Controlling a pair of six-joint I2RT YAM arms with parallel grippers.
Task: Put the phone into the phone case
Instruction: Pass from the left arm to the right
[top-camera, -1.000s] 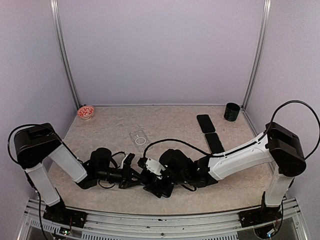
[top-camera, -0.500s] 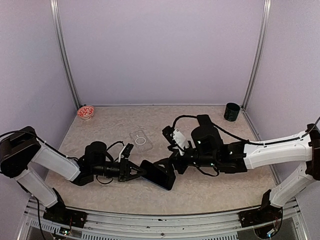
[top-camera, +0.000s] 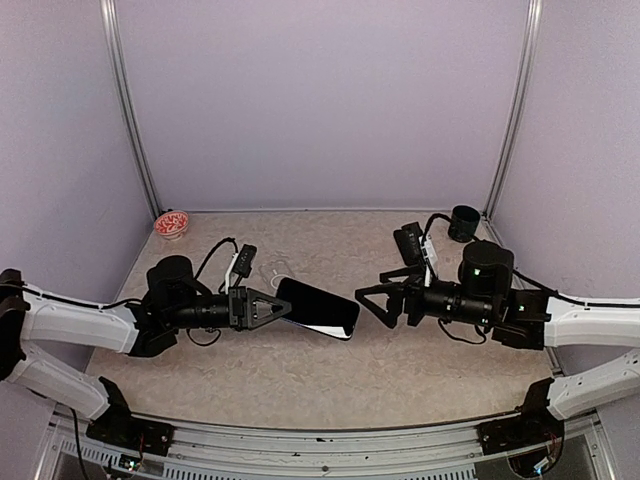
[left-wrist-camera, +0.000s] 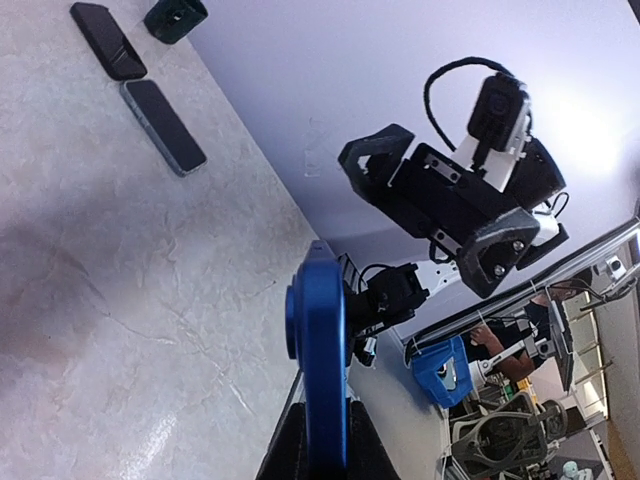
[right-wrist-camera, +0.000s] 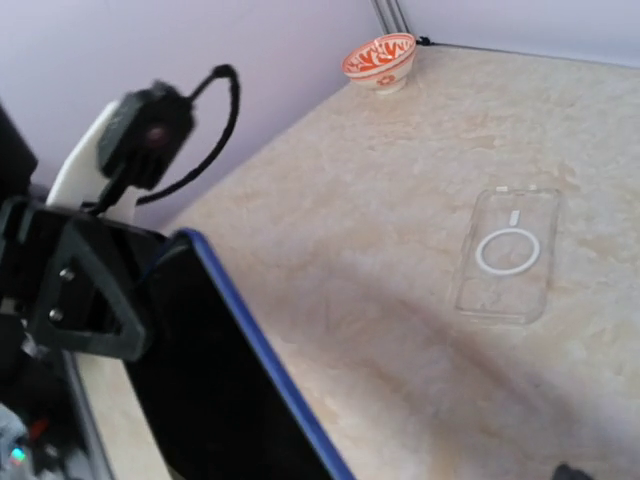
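My left gripper (top-camera: 278, 308) is shut on the left end of a blue phone (top-camera: 318, 307) and holds it above the table, black screen facing up and right. In the left wrist view the phone (left-wrist-camera: 325, 370) is edge-on between the fingers. The clear phone case (top-camera: 272, 270) lies flat on the table just behind the left gripper. It also shows in the right wrist view (right-wrist-camera: 507, 252). My right gripper (top-camera: 377, 304) is open and empty, a short gap to the right of the phone's free end. It also shows in the left wrist view (left-wrist-camera: 450, 210).
Two dark phones (left-wrist-camera: 105, 40) (left-wrist-camera: 163, 125) lie at the back right, next to a dark cup (top-camera: 463, 222). A red patterned bowl (top-camera: 172, 224) sits at the back left corner. Purple walls enclose the table.
The left gripper has lifted the phone almost straight up. The right gripper has come off the phone and pulled back to the right, now open.
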